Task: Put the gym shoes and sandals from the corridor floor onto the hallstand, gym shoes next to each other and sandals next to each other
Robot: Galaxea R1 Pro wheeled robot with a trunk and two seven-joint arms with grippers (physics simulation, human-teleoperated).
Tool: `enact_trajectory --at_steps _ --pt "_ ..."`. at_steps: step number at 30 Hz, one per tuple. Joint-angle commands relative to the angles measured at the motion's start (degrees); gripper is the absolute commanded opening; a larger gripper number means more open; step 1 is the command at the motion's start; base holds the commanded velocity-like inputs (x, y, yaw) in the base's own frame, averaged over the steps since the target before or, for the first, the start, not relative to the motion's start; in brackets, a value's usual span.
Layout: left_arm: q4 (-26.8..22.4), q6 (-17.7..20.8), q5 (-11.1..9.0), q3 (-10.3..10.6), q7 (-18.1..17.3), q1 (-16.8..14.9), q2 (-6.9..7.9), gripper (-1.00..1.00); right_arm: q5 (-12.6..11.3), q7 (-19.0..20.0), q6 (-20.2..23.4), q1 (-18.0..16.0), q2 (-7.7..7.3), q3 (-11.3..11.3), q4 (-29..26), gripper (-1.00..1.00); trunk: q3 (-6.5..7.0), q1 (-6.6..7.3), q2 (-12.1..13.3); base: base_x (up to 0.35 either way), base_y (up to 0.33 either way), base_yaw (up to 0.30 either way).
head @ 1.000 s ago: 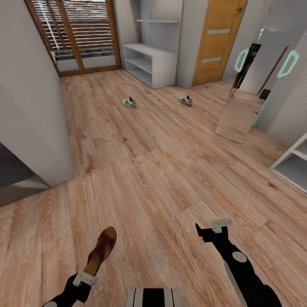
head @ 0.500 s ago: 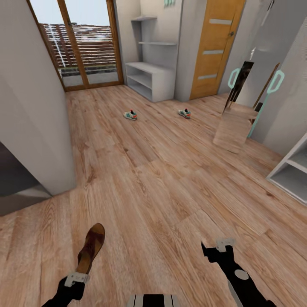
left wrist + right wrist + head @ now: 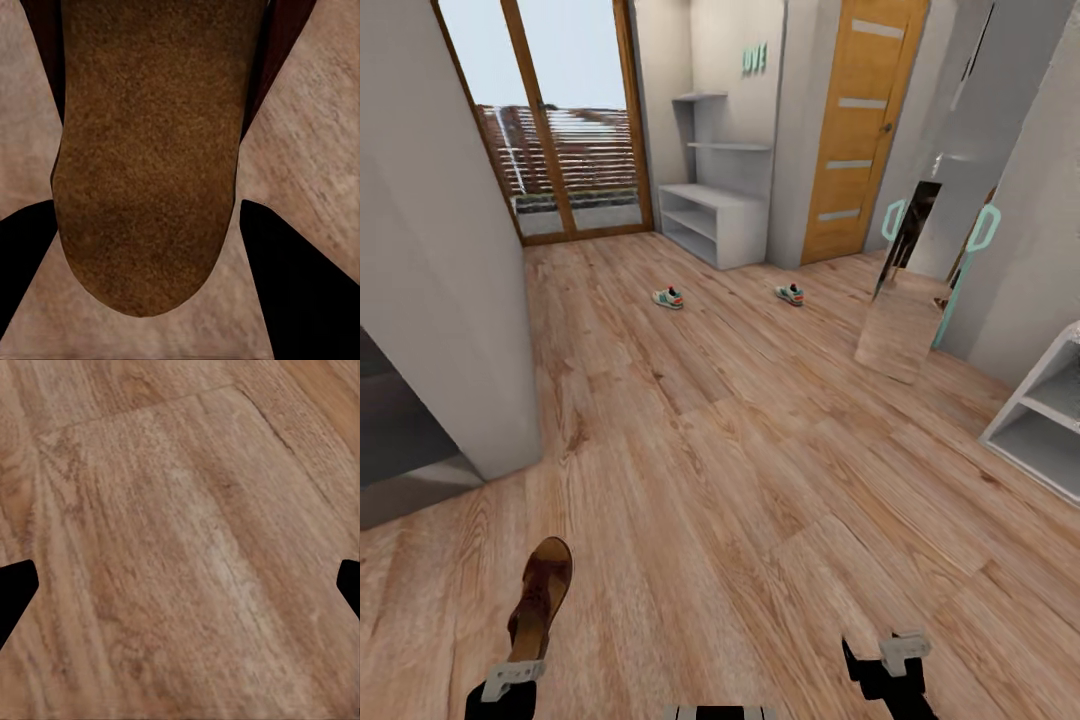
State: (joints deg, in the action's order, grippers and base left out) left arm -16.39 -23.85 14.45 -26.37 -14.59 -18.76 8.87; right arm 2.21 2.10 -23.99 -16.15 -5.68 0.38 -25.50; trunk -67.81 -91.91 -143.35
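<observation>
Brown sandal (image 3: 538, 600) with a tan insole, white gym shoes (image 3: 668, 298) with green and red-orange bits, light-grey hallstand (image 3: 712, 222), wood-grain floor (image 3: 740, 450).

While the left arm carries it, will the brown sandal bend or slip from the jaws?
The sandal is gripped at one end by the left gripper and sticks straight out without sagging, so it is probably fairly stiff. Its slim form suggests low weight. Its sole looks grainy, so slipping seems unlikely.
</observation>
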Motion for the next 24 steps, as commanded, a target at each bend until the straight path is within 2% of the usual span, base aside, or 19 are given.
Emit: enact_trajectory --at_steps 1,4,5,9,24 --pt "0.0 -0.5 0.5 -1.0 -0.4 0.4 -0.11 -1.00 0.2 0.0 -1.1 0.0 -0.03 0.0 1.6 1.00 0.28 0.04 0.0 0.000 0.000 0.000" --pt "0.0 -2.0 0.4 -2.2 -0.3 1.4 -0.21 -1.00 0.1 0.0 -2.4 0.0 -0.03 0.0 4.5 1.00 1.22 0.11 0.0 0.000 0.000 0.000" --pt "0.0 -3.4 0.5 -3.2 -0.3 2.0 -0.23 -1.00 0.1 0.1 -2.8 0.0 0.02 0.1 5.7 1.00 1.53 0.14 0.1 0.000 0.000 -0.032" --pt "0.0 -4.1 0.5 -4.3 -0.3 2.3 -0.25 -1.00 0.1 0.1 -2.9 0.0 0.20 0.1 6.8 1.00 2.77 0.24 0.1 0.000 0.000 -0.050" --pt "0.1 -4.3 0.6 -4.7 -0.3 2.4 -0.25 -1.00 -0.1 0.1 -2.9 0.0 0.75 0.1 9.2 1.00 5.67 3.54 6.1 0.000 0.000 -0.009"
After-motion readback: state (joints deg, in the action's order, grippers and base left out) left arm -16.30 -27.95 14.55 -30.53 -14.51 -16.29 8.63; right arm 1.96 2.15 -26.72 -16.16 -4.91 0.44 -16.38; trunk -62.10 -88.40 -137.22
